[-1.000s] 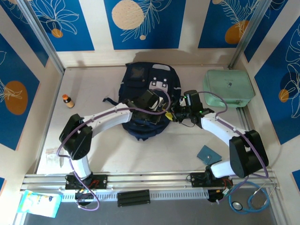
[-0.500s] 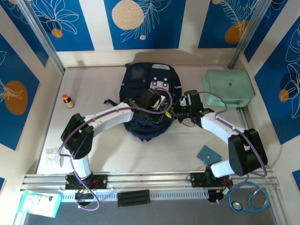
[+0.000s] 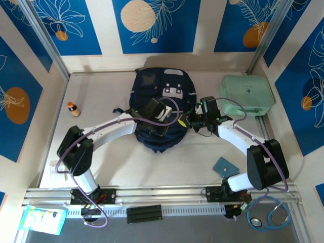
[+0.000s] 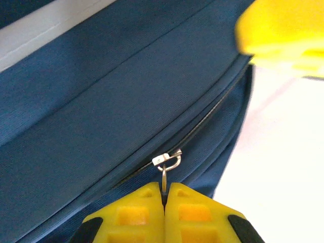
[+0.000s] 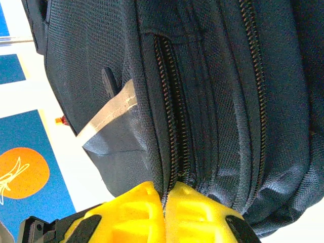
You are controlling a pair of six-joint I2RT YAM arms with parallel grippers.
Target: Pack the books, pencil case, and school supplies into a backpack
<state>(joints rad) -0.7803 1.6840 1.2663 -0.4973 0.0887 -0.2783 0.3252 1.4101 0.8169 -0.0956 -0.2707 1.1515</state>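
— At twelve o'clock on the pale tabletop (image 3: 101, 91): large navy-blue fabric backpack (image 3: 162, 101). Pinched tight in left claw (image 4: 164, 195): small silver zipper pull (image 4: 166, 162).
— Clamped in right claw (image 5: 164, 195): backpack seam. Brace there; draw pull steadily along track.

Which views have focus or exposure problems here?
Left wrist: zipper pull is sharp, the yellow blob at top right is badly defocused, and the table is washed out pale. Right wrist: backpack weave and zip teeth are crisp, with no glare. Top external: even light, soft shadow behind the backpack.
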